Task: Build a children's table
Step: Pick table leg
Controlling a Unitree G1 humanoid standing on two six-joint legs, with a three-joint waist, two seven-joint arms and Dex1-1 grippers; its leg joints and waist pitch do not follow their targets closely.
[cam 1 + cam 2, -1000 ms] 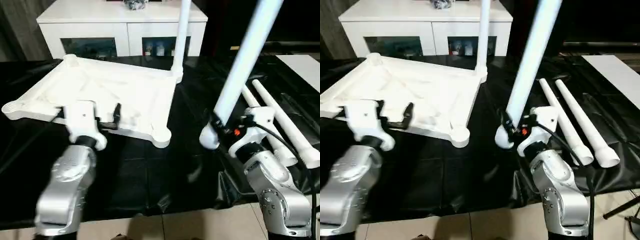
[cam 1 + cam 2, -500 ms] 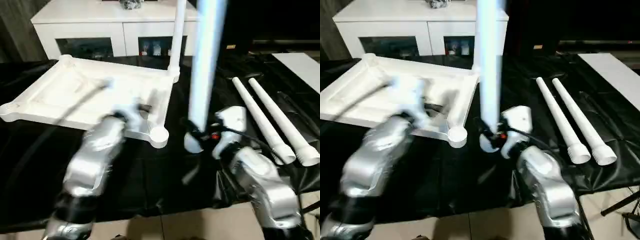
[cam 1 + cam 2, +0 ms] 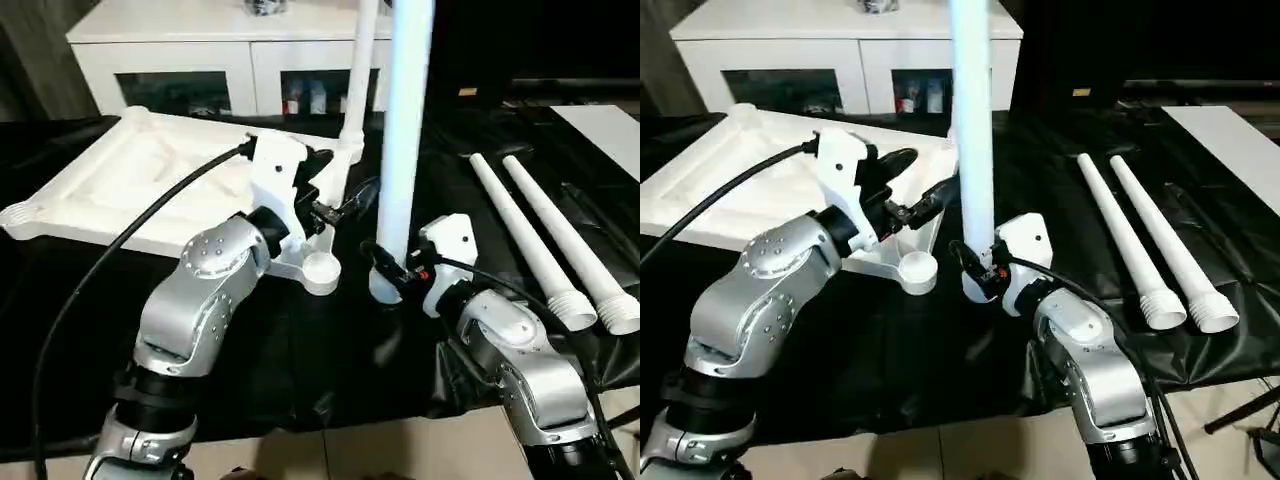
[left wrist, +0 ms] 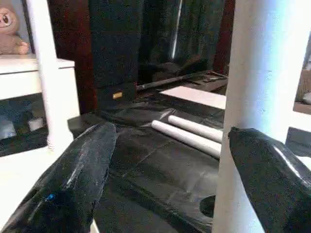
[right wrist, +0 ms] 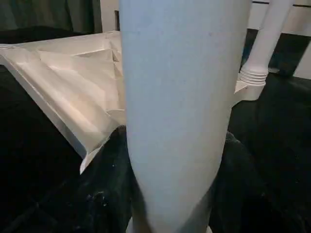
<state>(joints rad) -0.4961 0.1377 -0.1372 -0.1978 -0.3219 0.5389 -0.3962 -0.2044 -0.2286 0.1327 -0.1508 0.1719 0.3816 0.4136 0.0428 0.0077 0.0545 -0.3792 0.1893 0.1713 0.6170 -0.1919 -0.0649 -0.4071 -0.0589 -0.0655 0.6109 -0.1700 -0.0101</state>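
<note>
The right gripper (image 3: pixel 977 272) clamps an upright white leg (image 3: pixel 404 140) near its ribbed lower end, just beside the overturned tabletop's (image 3: pixel 130 180) near corner socket (image 3: pixel 322 270), while the left gripper (image 3: pixel 335 190) reaches toward it with jaws wide apart over the black-covered table (image 3: pixel 300 350), a white cabinet (image 3: pixel 200 45) behind.

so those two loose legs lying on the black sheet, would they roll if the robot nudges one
Probably yes: the two loose legs are round and smooth and lie flat on the black sheet. Being tapered, with a ribbed wide end, each would likely curve round rather than roll straight. They look like hollow plastic, so likely light and stiff, and lying side by side, one may bump the other.
</note>
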